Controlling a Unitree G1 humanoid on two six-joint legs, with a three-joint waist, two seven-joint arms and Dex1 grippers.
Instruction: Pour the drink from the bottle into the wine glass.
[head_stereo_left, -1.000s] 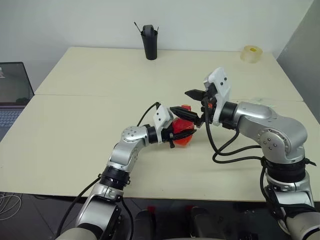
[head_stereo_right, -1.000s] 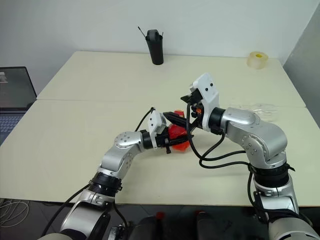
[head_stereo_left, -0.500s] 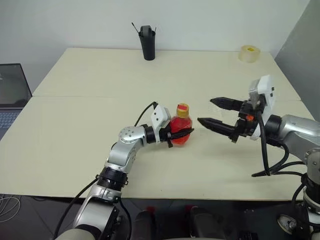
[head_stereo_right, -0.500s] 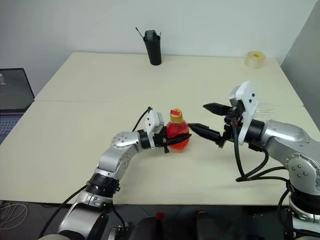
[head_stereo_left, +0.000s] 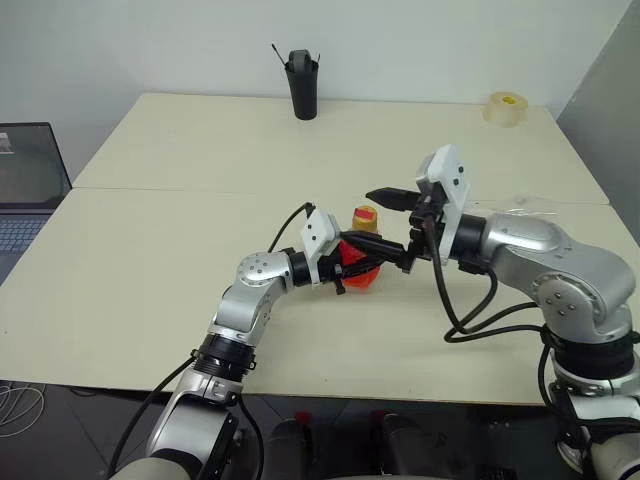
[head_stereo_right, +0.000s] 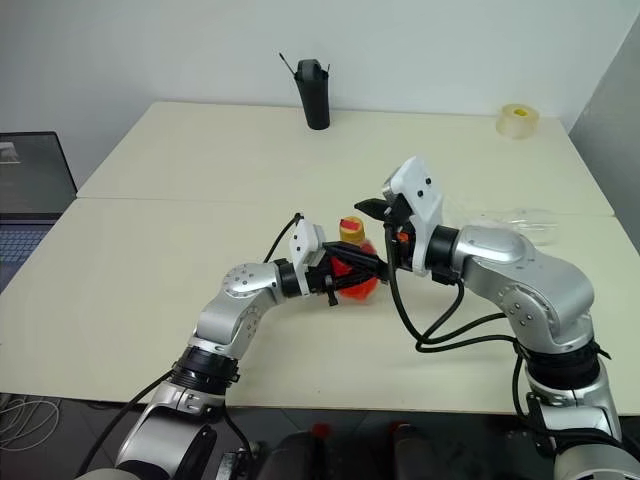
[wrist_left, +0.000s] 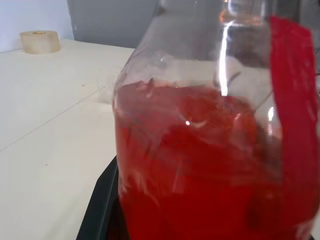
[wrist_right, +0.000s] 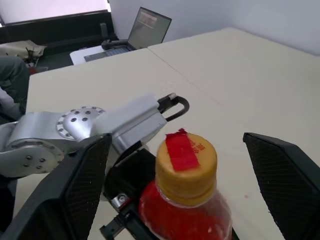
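The left claw (head_stereo_left: 362, 268) is clamped on the small clear plastic bottle (head_stereo_right: 356, 272) standing mid-desk; the left wrist view shows its translucent red drink (wrist_left: 200, 165), the right wrist view its yellow, red-taped cap (wrist_right: 186, 161). The right claw (head_stereo_right: 379, 239), fingers apart, straddles that cap. Beyond on the cream desk (head_stereo_left: 180, 160) lie a clear glass (head_stereo_right: 520, 218), a tall black cup (head_stereo_left: 302, 85) and a tape roll (head_stereo_left: 504, 107).
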